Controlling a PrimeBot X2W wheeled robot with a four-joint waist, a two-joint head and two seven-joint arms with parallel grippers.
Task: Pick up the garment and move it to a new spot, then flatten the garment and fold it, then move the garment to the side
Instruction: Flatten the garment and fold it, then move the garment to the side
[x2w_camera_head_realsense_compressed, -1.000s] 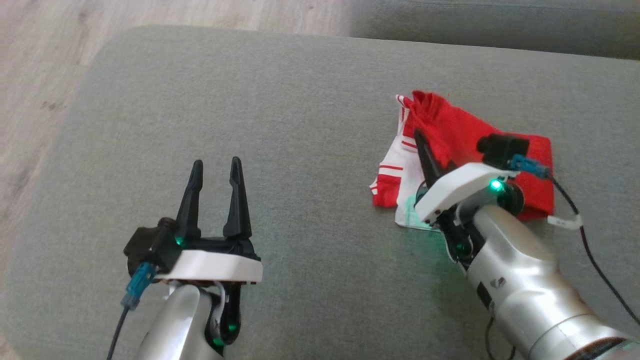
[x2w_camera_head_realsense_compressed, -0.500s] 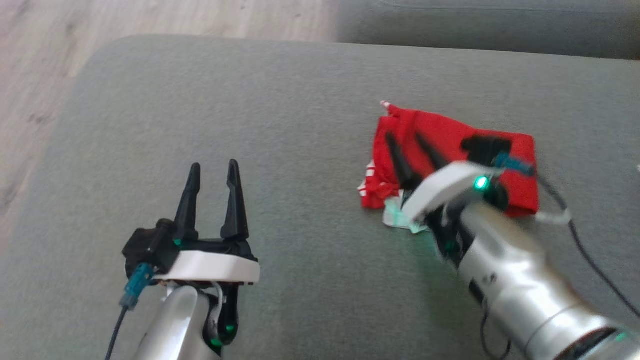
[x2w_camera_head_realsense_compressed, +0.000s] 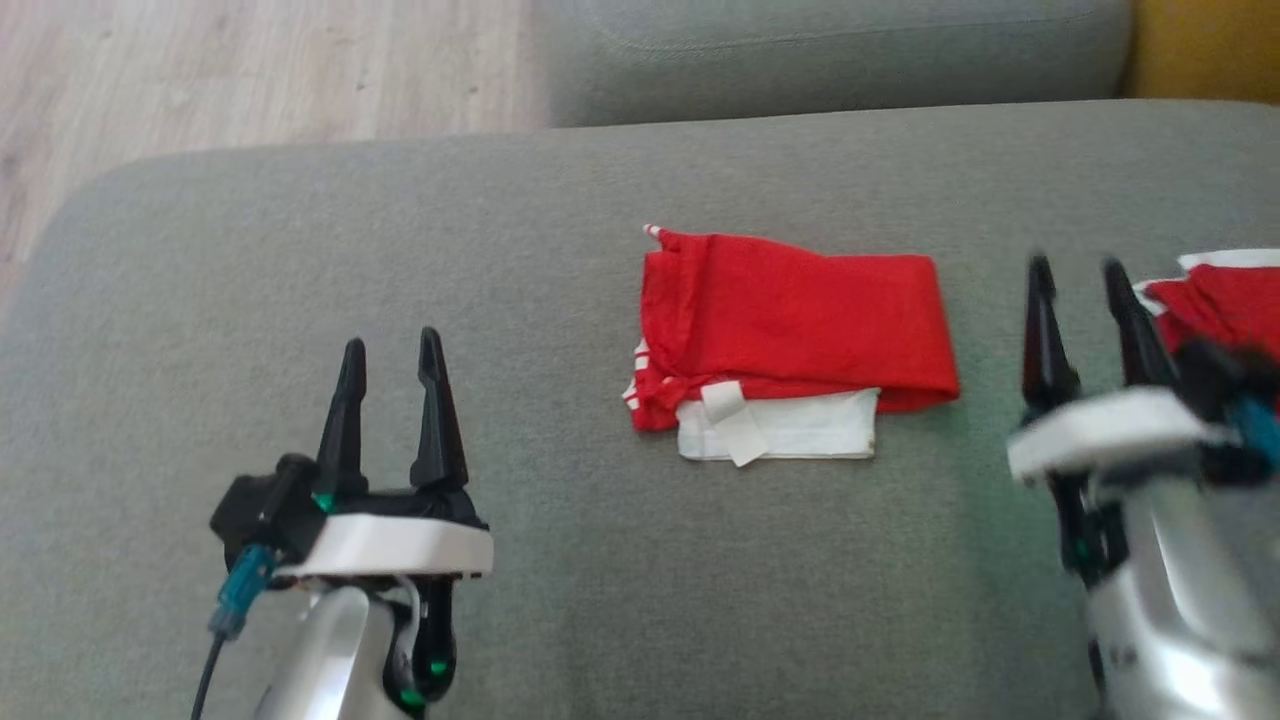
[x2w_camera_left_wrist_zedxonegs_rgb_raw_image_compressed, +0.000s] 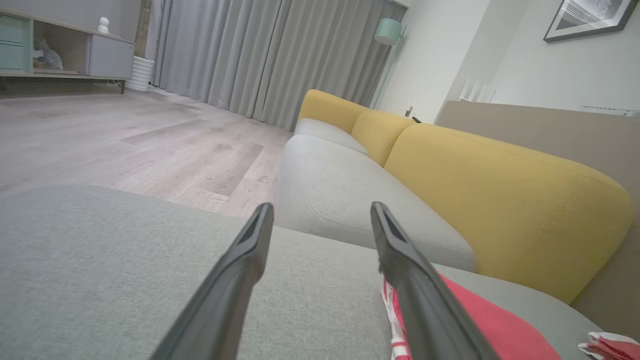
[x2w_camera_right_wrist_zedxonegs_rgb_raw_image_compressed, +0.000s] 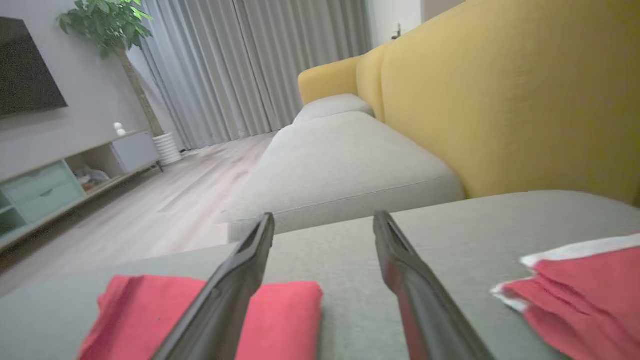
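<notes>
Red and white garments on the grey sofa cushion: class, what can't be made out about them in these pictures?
- Folded red and white garment, head view: inner layers hidden under its top fold; white tag too small to read.
- Second red and white garment, head view: cut off by the right edge, partly behind the blurred right gripper.

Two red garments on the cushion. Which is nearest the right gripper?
The garment at the head view's right edge, just beside the right gripper. The folded garment lies well to the gripper's left.
</notes>
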